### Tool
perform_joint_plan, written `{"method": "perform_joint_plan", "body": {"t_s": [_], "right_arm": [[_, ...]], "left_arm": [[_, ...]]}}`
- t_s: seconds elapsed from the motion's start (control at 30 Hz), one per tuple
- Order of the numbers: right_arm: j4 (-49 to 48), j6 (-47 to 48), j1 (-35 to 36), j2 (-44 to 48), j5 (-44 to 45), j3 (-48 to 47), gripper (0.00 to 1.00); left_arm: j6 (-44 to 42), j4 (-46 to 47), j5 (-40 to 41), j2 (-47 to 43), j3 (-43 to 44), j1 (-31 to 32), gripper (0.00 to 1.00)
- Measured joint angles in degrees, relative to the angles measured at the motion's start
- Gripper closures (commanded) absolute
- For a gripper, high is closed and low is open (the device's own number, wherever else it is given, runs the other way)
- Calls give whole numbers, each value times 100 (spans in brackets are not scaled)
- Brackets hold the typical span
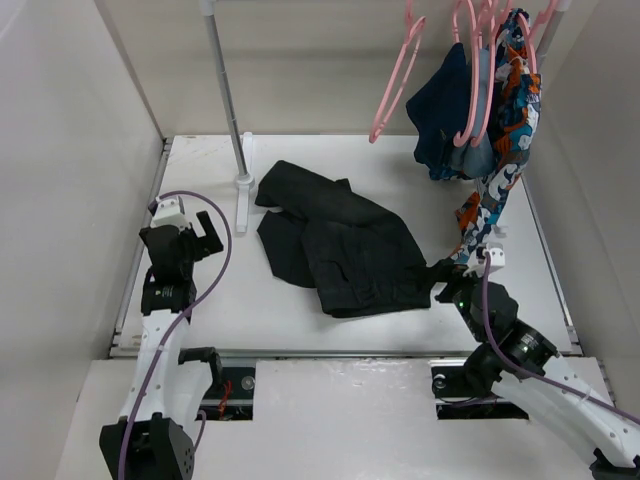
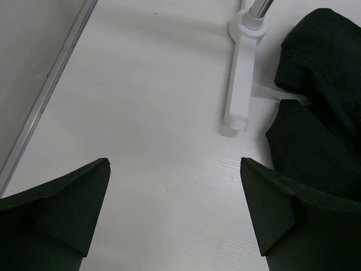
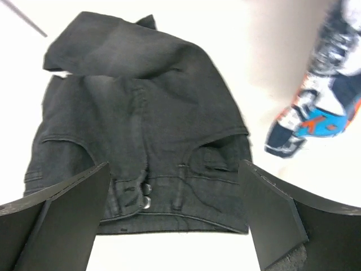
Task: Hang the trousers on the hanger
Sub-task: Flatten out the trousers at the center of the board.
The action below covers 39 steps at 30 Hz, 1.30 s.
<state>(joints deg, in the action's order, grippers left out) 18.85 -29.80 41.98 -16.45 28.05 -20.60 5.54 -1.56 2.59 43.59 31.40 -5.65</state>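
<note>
The black trousers [image 1: 340,240] lie crumpled in the middle of the table, waistband toward the near edge. They fill the right wrist view [image 3: 141,124] and show at the right edge of the left wrist view [image 2: 318,118]. An empty pink hanger [image 1: 397,78] hangs from the rail at the back, left of the draped ones. My left gripper [image 1: 205,235] is open and empty over bare table left of the trousers. My right gripper [image 1: 440,276] is open and empty, just right of the waistband, jaws spread wide.
A rack pole [image 1: 225,90] stands on a white foot [image 1: 243,195] at the back left. Navy [image 1: 445,120] and patterned [image 1: 505,130] garments hang on pink hangers at the back right; the patterned one trails down to the table. Walls enclose the table.
</note>
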Motion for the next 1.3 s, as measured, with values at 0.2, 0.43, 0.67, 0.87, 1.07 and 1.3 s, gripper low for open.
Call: {"method": "perform_joint_plan", "body": {"t_s": [0.2,0.43,0.67,0.87,1.07,1.3], "right_arm": [[-715,822,0,-673,-686,-116,1],[-291,2371,669,-5405,-1480,-2621,1],[-85,3154,2315,-7912,-1692,-3912,1],[223,3106,2389,-8553,-1644,-4465,1],[590,3080,2358,-9453,-1303,-5379,100],[988,3663,2315,-8725,-1919,-5670,100]], "left_arm": [[-584,-83,-127,-42,188,0,1],[-2033,-428,-1099,-157,516,-9,1],[-2791,-1038,-1447,-236,551,-9,1],[-2946,-1325,-1443,-365,551,-9,1],[-2927,-1342,-1447,-389,551,-9,1],[-3003,-1353,-1628,-391,551,-9,1]]}}
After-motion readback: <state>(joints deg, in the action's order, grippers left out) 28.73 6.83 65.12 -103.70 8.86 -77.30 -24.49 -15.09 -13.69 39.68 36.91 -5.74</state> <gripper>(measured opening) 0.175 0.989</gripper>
